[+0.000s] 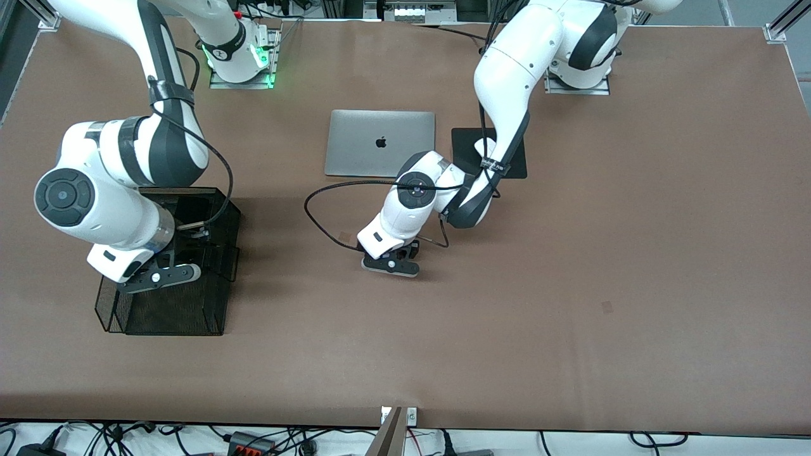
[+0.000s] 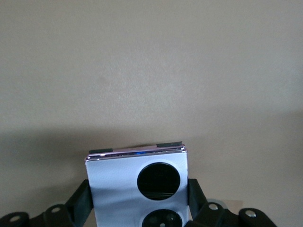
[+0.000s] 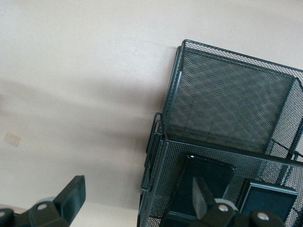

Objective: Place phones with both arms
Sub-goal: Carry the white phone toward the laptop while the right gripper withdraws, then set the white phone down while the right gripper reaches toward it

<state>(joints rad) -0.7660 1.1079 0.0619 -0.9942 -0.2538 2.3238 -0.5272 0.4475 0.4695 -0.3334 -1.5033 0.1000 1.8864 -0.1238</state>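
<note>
The left gripper [image 2: 139, 208] grasps the lilac-white phone [image 2: 137, 187] low over the worktop [image 1: 570, 285]. The right gripper [image 3: 135, 201], fingers spread, hovers over the black mesh organizer [image 3: 227, 118] holding two black phones [image 3: 201, 182].

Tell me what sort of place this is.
Likely a robotics lab test bench: two bolted-down arms on a paper-covered table, aluminium framing at its corners, loose cables along its edge.

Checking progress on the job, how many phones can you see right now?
3: the lilac-white phone is clamped in the left gripper over bare table; two black phones lie in the mesh organizer under the right gripper.
</note>
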